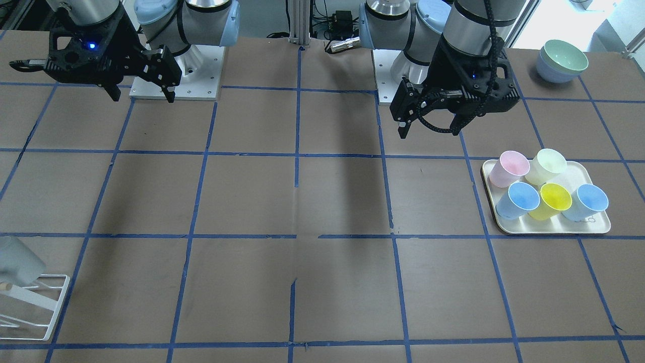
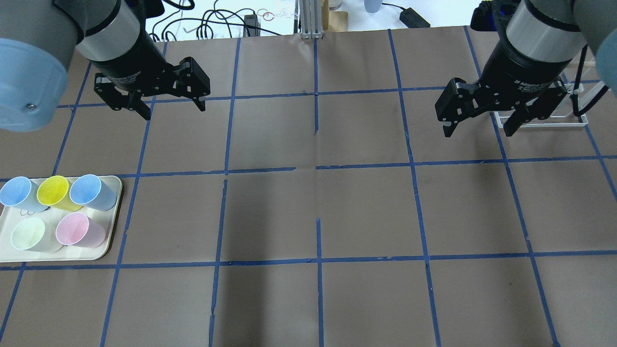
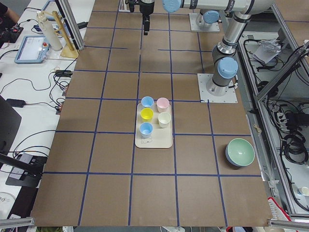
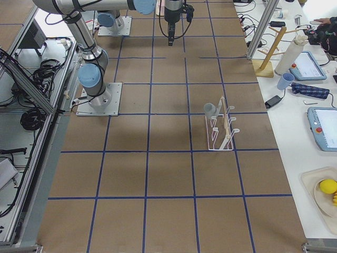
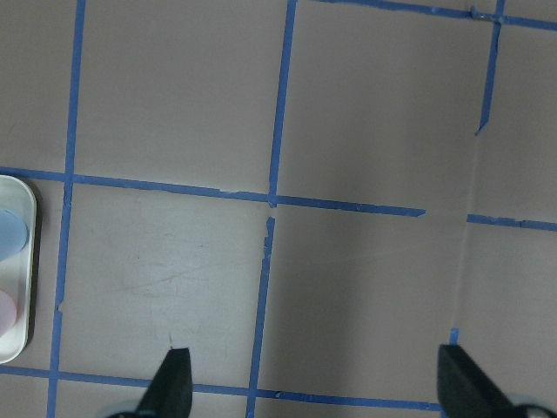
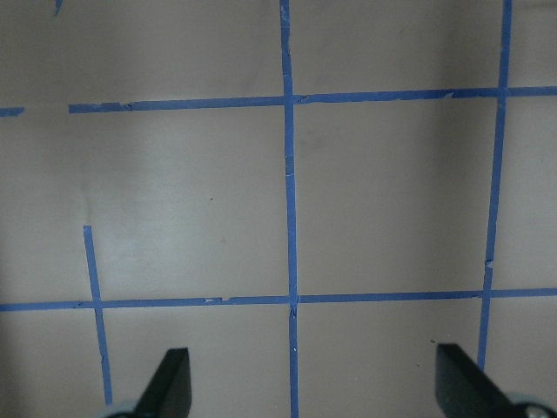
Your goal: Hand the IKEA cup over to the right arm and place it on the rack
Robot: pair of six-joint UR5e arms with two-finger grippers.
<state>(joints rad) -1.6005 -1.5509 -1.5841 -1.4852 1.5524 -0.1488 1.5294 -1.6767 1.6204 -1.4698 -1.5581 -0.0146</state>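
Note:
The IKEA cup, a pale grey tumbler, sits tilted on the white wire rack at the table's edge. It also shows on the rack in the exterior right view. In the overhead view the rack is partly hidden behind my right arm and the cup is hidden. My right gripper hangs open and empty above the table, beside the rack. My left gripper is open and empty, far from the cup. Both wrist views show only bare table between open fingers.
A cream tray on my left holds a pink cup, a pale green cup, a yellow cup and two light blue cups. Stacked bowls stand at the table's corner on my left side.

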